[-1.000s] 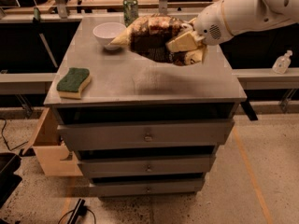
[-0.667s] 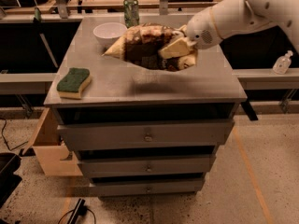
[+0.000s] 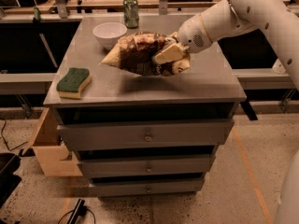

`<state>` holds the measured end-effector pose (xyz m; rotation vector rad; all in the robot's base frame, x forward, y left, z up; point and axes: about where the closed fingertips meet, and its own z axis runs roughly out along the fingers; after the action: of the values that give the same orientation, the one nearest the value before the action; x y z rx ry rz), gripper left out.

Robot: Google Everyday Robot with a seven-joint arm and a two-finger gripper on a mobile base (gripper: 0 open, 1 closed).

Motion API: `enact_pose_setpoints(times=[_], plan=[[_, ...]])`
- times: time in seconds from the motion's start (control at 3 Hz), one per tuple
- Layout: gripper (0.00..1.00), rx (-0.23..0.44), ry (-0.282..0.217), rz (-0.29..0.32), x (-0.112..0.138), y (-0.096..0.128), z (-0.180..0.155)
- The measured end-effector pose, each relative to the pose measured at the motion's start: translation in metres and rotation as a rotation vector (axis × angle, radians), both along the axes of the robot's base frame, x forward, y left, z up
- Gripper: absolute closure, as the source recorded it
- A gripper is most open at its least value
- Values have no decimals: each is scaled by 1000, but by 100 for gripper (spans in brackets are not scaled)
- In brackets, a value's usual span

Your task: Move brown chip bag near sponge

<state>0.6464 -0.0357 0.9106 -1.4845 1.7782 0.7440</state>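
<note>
The brown chip bag (image 3: 138, 54) is crinkled, dark brown with tan ends, and hangs in the air above the middle of the grey cabinet top (image 3: 205, 78). My gripper (image 3: 170, 59) is opening at the bag's right end; the white arm reaches in from the upper right. The sponge (image 3: 74, 82), yellow with a dark green top, lies at the front left corner of the top, well left of the bag.
A white bowl (image 3: 110, 33) stands at the back, just behind the bag's left tip. A green can (image 3: 131, 12) stands behind it at the far edge. The cabinet has drawers below; a wooden box (image 3: 46, 143) sits on the floor at its left.
The gripper has carried the bag leftward and slightly forward over the top, closer to the sponge. The sponge, bowl and can have not moved.
</note>
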Motion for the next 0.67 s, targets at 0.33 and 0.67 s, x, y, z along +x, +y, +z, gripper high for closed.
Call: enact_pose_setpoints(times=[0.33,0.67], plan=[[59,0,3,5,0,3,-2],[36,1,6,9,0,5,-3]])
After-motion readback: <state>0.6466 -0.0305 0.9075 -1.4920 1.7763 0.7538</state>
